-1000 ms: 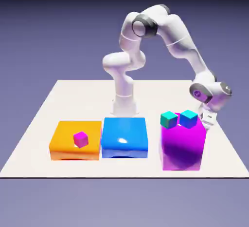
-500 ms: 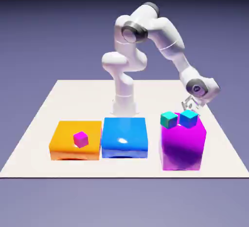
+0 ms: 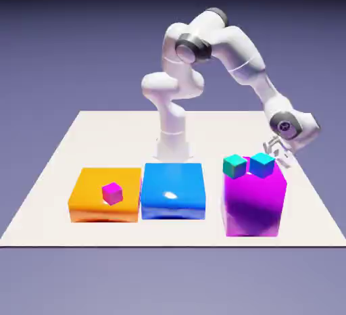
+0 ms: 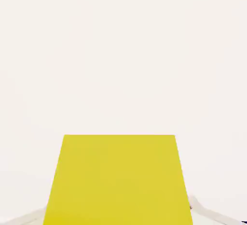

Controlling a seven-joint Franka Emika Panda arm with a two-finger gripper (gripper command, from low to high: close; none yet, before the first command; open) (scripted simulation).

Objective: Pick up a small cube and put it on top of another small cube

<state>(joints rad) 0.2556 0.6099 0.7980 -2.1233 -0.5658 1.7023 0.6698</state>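
A yellow cube [image 4: 118, 180] fills the lower middle of the hand view, beyond the open fingers, with white table behind it. My gripper [image 3: 276, 151] is open and hangs just behind the back right corner of the tall magenta block [image 3: 253, 202]. The yellow cube itself is hidden in the exterior view. On top of the magenta block sit a small teal cube [image 3: 234, 165] and a small blue cube [image 3: 262, 164] side by side. A small pink cube [image 3: 112, 193] rests on the flat orange block [image 3: 91, 202] at the exterior view's left.
A flat blue block [image 3: 172, 192] lies between the orange and magenta blocks. The robot's base [image 3: 173, 146] stands behind the blue block. All of it rests on the white table [image 3: 54, 172].
From low behind the magenta block, the gripper rose and swung toward the exterior view's left. It has since come back a little to the right and slightly down.
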